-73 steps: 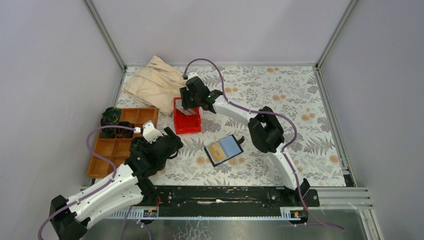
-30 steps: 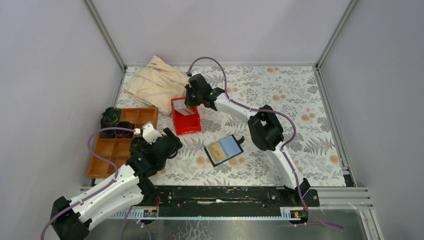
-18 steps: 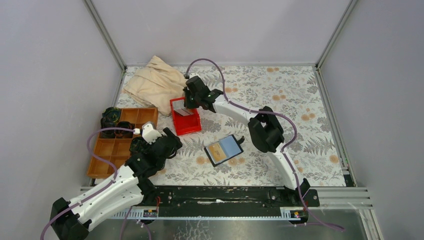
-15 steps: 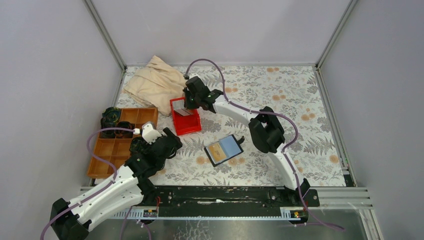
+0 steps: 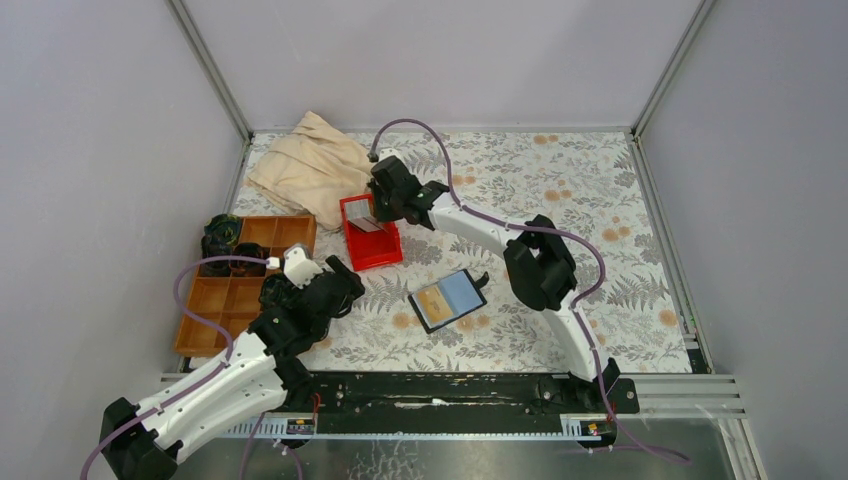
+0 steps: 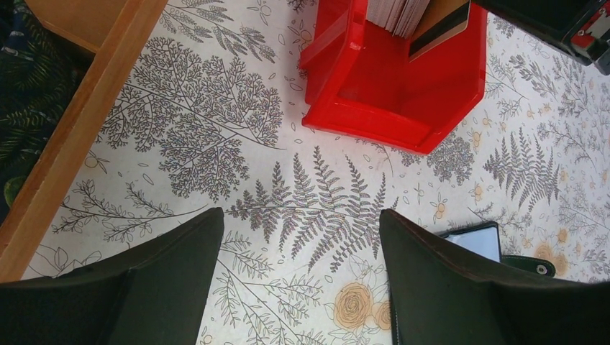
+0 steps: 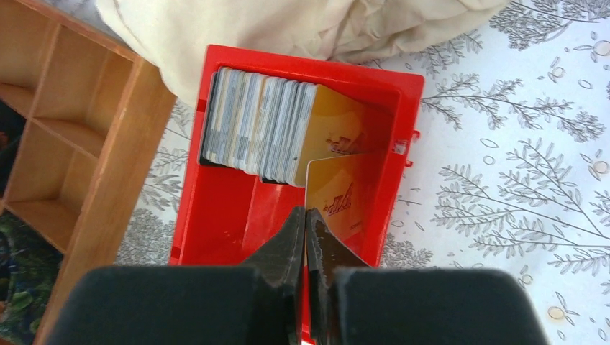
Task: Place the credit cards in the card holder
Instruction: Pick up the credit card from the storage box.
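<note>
Pinching only the thin left edge of a tan card (image 7: pixel 345 194), the right gripper (image 7: pixel 307 214) has its jaws shut on it at the centre of the right wrist view, at the top of the red bin (image 7: pixel 216 215). With so slim a bite, the tan card could pivot or slip out on the lift. Its corner could also catch the bin's wall, or drag a neighbour out of the credit cards (image 7: pixel 252 133) packed on edge in the bin's upper part. Those show grey, white and tan edges, leaning slightly.

The card holder (image 5: pixel 448 298) lies open and flat at mid-frame in the top view, well apart from the bin, with tan and blue showing inside. At lower left there, the left gripper (image 6: pixel 302 244) hovers over the floral table cover (image 6: pixel 216 144), jaws wide and empty.
</note>
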Motion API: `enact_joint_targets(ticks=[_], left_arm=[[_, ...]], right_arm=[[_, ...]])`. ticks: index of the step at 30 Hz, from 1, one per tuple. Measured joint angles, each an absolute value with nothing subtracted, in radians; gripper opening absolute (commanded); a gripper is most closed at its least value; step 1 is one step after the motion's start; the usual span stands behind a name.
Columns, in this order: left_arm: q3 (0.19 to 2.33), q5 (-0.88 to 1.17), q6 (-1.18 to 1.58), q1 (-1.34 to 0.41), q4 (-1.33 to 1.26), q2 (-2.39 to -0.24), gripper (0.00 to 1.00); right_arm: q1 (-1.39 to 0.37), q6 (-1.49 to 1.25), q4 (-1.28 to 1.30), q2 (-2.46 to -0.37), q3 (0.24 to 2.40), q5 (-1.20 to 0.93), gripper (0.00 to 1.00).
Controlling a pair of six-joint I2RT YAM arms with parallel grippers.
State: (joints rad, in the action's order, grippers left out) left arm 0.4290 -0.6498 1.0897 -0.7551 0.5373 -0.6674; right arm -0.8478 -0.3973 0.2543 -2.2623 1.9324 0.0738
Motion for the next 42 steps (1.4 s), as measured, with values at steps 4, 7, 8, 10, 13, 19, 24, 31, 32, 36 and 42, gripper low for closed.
enact_joint_targets(ticks=[4,7,8,10,13,19,24,31,32,36,42], left_arm=[[0.415,-0.650,1.089,-0.755,0.525,-0.667,0.85],[0.405,-0.651,1.089,-0.755,0.511,-0.668,0.85],[0.405,-0.652,1.089,-0.755,0.507,-0.668,0.85],[0.405,-0.656,1.089,-0.755,0.496,-0.672,0.85],[0.405,-0.661,1.089,-0.755,0.480,-0.685,0.85],[0.406,-0.673,1.078,-0.755,0.440,-0.705,0.86],[0.413,-0.677,1.051,-0.752,0.392,-0.727,0.87],[0.450,-0.678,1.010,-0.752,0.345,-0.747,0.87],[0.456,-0.678,1.001,-0.751,0.340,-0.747,0.87],[0.479,-0.675,0.949,-0.751,0.305,-0.743,0.87],[0.488,-0.551,0.801,-0.751,0.193,-0.713,0.87]], right_arm=[[-0.854,-0.365,0.262,-2.260,1.916,0.118,0.00],[-0.858,-0.342,0.258,-2.245,1.898,0.147,0.00],[-0.860,-0.334,0.259,-2.235,1.886,0.159,0.00],[-0.860,-0.320,0.262,-2.217,1.868,0.175,0.00],[-0.862,-0.303,0.261,-2.202,1.858,0.195,0.00],[-0.869,-0.269,0.261,-2.172,1.842,0.218,0.00],[-0.881,-0.248,0.257,-2.111,1.803,0.229,0.00],[-0.892,-0.231,0.245,-2.017,1.740,0.251,0.00],[-0.893,-0.230,0.241,-2.002,1.726,0.251,0.00],[-0.900,-0.228,0.231,-1.927,1.644,0.250,0.00],[-0.918,-0.229,0.240,-1.697,1.435,0.224,0.00]])
